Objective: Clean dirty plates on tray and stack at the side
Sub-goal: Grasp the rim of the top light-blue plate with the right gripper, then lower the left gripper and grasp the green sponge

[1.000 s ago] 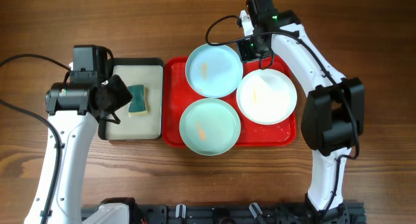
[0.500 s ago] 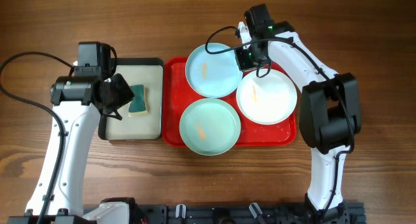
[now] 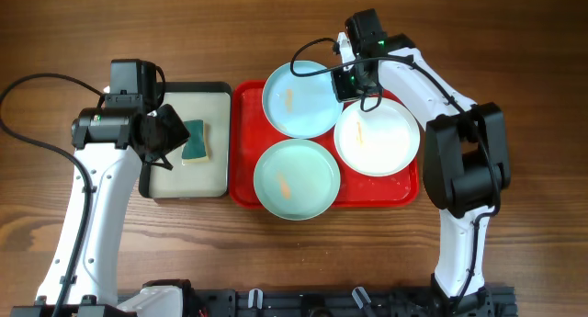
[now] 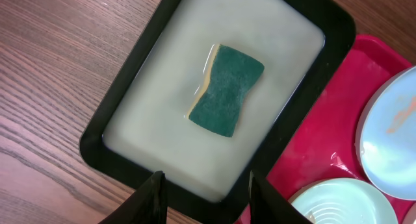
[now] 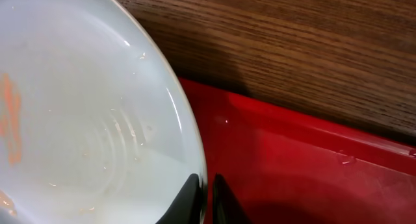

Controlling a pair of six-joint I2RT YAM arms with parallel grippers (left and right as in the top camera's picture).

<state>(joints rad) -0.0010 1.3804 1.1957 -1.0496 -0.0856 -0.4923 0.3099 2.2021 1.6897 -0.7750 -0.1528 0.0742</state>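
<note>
right gripper [image 5: 203, 197] clamped on rim of rear aqua plate [image 3: 301, 98], at back of red tray [image 3: 243, 183]. we're at pickup step; nxt: hold it in place w/o slipping. left gripper [image 4: 205, 197], jaws apart, hovers near sponge [image 4: 226, 89].

White arm links [image 3: 87, 216], bulky black joints [image 3: 469, 161], looping black cables [image 3: 55, 76].

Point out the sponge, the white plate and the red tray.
sponge [image 3: 194, 141]: overhead view, middle of its green top.
white plate [image 3: 378, 141]: overhead view, bare centre.
red tray [image 3: 243, 133]: overhead view, bare strip nearest the sponge.
</note>
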